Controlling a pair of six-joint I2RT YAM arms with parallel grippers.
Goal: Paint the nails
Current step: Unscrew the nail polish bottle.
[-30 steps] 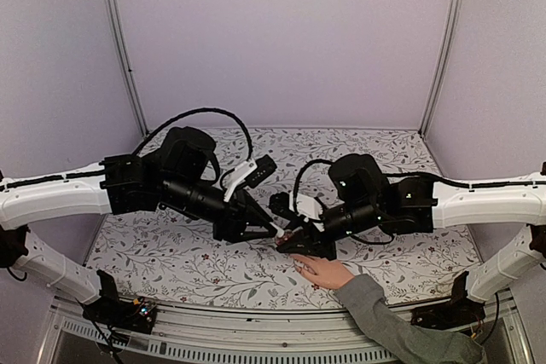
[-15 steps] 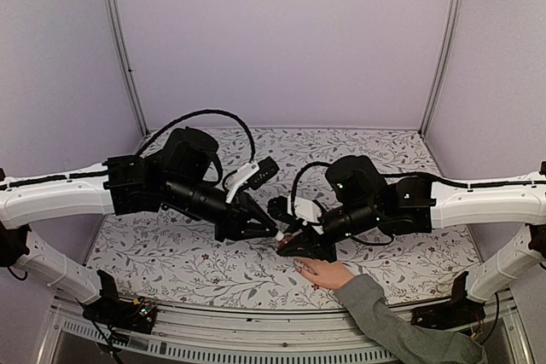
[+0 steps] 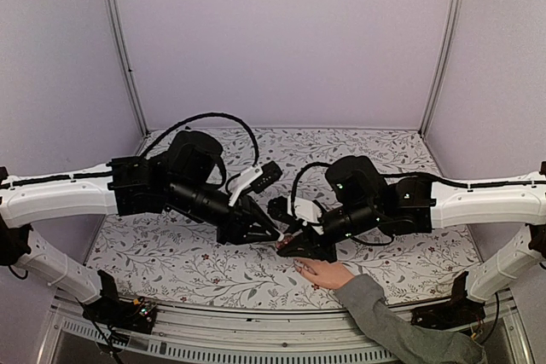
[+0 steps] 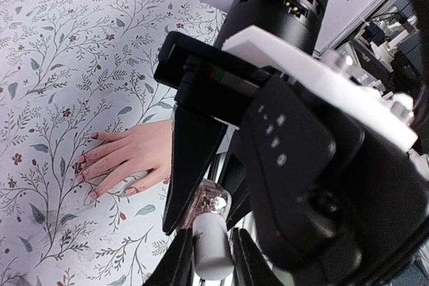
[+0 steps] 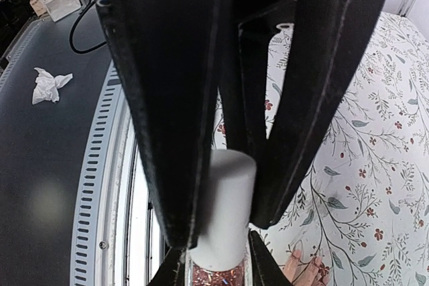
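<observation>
A nail polish bottle with pink glitter (image 4: 209, 204) and a white cap (image 4: 213, 251) hangs between my two grippers above the floral table. My left gripper (image 4: 211, 246) is shut on the white cap (image 5: 224, 212). My right gripper (image 5: 216, 267) is shut on the glittery bottle body (image 5: 218, 276). In the top view the left gripper (image 3: 275, 239) and the right gripper (image 3: 293, 247) meet just above a light-skinned hand (image 3: 322, 272) with a grey sleeve (image 3: 384, 317). The hand (image 4: 127, 162) lies flat, fingers spread, with tiny nails (image 4: 80, 161) at the fingertips.
The floral tablecloth (image 3: 384, 151) covers the table. Metal frame posts (image 3: 119, 49) stand at the back corners. Past the near edge lie a crumpled white tissue (image 5: 50, 85) and a black cable (image 5: 80, 28).
My left arm has shifted slightly to the right, toward the right gripper. The bottle and the hand have stayed in place.
</observation>
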